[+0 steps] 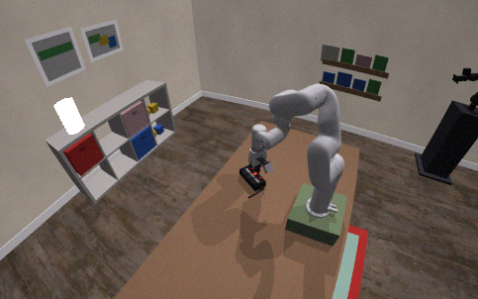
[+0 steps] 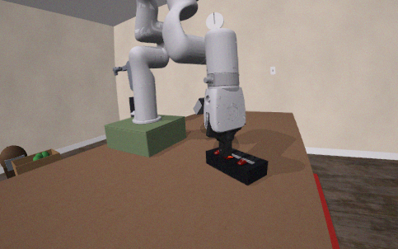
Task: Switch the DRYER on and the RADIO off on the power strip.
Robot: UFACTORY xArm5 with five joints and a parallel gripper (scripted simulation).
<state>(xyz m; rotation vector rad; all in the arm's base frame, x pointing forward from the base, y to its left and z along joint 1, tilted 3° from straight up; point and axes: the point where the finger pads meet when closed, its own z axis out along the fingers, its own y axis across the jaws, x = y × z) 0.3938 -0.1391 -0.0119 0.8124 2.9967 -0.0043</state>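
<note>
A black power strip (image 2: 236, 164) lies flat on the brown table, the right way up, with three red rocker switches in a row on top. It also shows in the top view (image 1: 252, 178). My gripper (image 2: 225, 151) points straight down with its fingers shut and empty. The fingertips rest on or just above the middle switch (image 2: 228, 157), which glows orange-red. The near switch (image 2: 241, 162) and the far switch (image 2: 216, 152) look darker red. The switch labels are too small to read. In the top view the gripper (image 1: 256, 170) stands over the middle of the strip.
The arm's green base block (image 2: 145, 133) stands on the table behind the strip. A white shelf unit (image 1: 114, 134) with coloured bins stands by the left wall. A cardboard box with green balls (image 2: 33, 161) sits on the floor. A black pedestal (image 1: 451, 141) stands at the right.
</note>
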